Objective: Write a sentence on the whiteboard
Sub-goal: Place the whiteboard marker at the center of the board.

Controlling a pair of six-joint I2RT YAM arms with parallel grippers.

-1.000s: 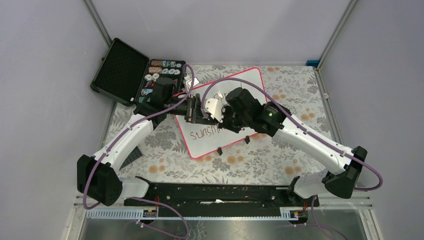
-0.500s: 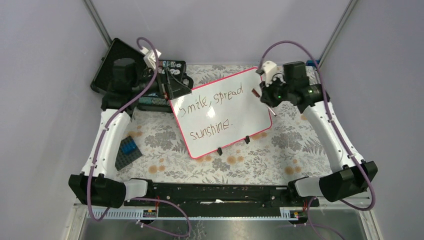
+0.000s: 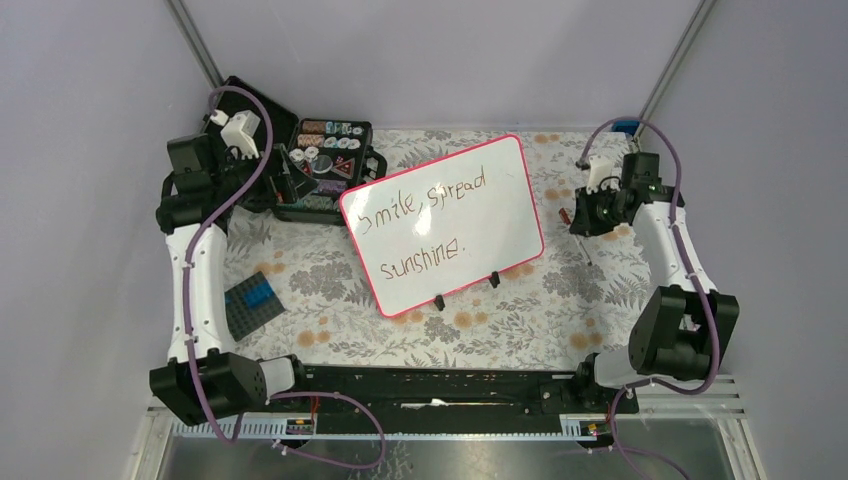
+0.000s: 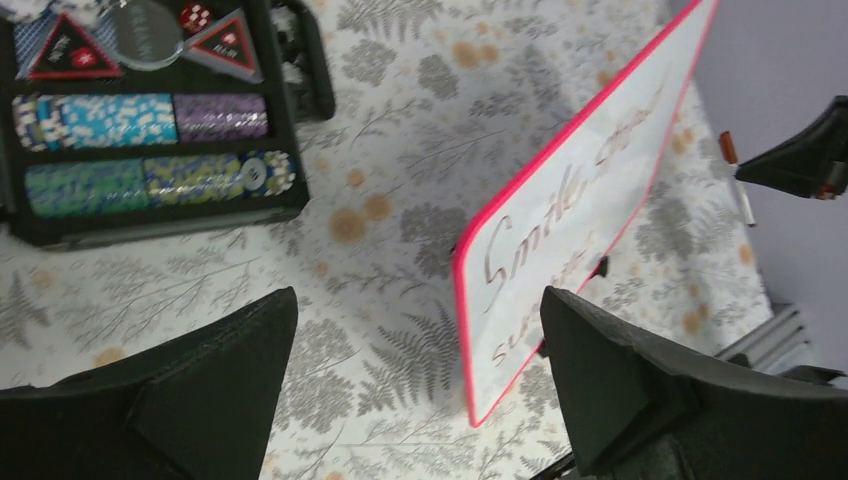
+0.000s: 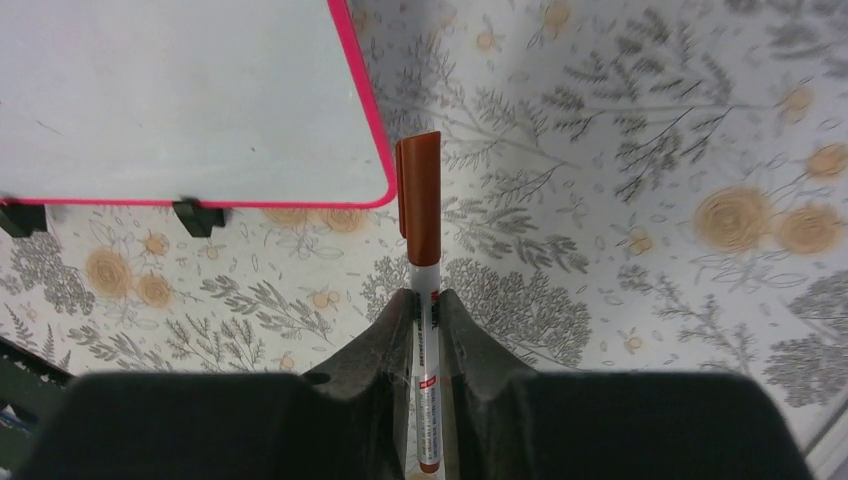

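The whiteboard point(image 3: 470, 190) stands propped on its two black feet point(image 3: 438, 301) around the middle of the table point(image 3: 560, 300), with the sentence point(image 3: 425, 225) "Smile, spread sunshine." across it in two lines. The left gripper point(image 4: 418, 310) hangs with its jaws wide apart near the chip case point(image 3: 320, 170) at the far left corner. The right gripper point(image 5: 428, 300), by the right edge, pinches a capped marker point(image 5: 420, 200)

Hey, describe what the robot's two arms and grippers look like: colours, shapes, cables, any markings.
The left arm and right arm match: smooth white link shells joined by chunky black joint housings, with a purple cable looping along each. The left gripper and right gripper have matte black, wedge-shaped fingers. I can see no markings.
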